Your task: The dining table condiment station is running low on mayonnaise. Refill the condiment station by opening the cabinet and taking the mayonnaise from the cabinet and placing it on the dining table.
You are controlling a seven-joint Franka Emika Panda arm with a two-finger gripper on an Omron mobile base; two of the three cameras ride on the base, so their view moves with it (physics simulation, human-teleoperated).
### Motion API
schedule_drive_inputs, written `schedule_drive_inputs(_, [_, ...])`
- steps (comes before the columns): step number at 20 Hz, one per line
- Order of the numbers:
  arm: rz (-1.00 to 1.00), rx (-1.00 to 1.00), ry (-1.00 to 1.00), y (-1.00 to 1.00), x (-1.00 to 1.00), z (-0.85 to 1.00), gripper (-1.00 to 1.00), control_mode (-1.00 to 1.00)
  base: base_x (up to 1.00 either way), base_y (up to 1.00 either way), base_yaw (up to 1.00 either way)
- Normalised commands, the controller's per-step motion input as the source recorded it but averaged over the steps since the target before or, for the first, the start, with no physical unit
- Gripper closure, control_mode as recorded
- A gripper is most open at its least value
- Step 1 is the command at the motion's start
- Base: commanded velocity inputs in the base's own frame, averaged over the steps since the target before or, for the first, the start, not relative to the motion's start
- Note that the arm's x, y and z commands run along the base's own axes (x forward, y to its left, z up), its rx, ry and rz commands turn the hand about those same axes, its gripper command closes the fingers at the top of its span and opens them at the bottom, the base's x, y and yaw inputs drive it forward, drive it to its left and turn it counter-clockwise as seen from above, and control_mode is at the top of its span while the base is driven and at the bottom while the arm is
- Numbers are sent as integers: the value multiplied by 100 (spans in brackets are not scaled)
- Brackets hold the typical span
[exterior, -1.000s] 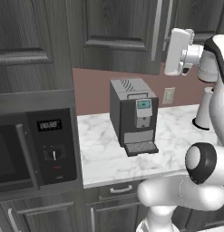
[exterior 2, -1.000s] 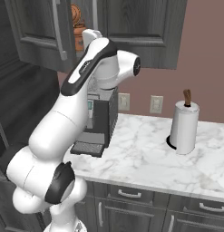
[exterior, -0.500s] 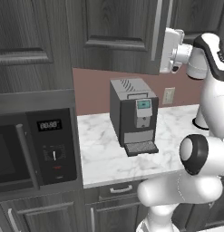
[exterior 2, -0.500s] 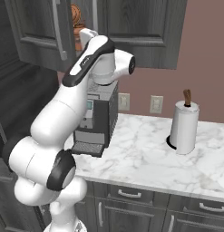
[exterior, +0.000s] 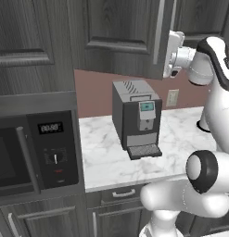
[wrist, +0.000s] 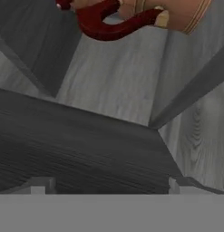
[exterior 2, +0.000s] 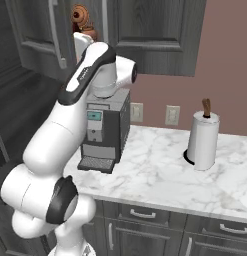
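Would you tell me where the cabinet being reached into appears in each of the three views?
Left base view: cabinet top centre, open door facing us, above the coffee machine.
Right base view: top left, door swung out, kettle inside.
Hand view: its pale interior, kettle at top.
Shared landmark: the kettle; coffee machine in both base views.

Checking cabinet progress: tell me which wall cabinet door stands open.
The door with the long silver handle, left of the kettle: swung outward. The door right of it is shut.

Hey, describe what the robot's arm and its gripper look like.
The arm is glossy white, built of rounded, tube-like segments with dark grey-black joint bands and round dark caps. The gripper ends in two small grey blocky fingertips. A small marking is visible on a dark band.
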Motion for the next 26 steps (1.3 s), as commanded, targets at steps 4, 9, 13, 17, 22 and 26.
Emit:
schedule_drive_inputs(4, [13,0,-5,59,-76,17,-100,-100,0,0,0])
schedule_drive_inputs(9, [12,0,-8,79,-71,22,-100,-100,0,0,0])
schedule_drive_inputs(13, [10,0,-8,100,-69,19,-100,-100,0,0,0])
schedule_drive_inputs(17, [1,-1,-7,100,-63,2,-100,-100,0,0,0])
schedule_drive_inputs(22, [-9,-19,-1,97,-22,0,-100,-100,0,0,0])
schedule_drive_inputs(26, [-11,-18,3,63,0,0,-100,-100,0,0,0])
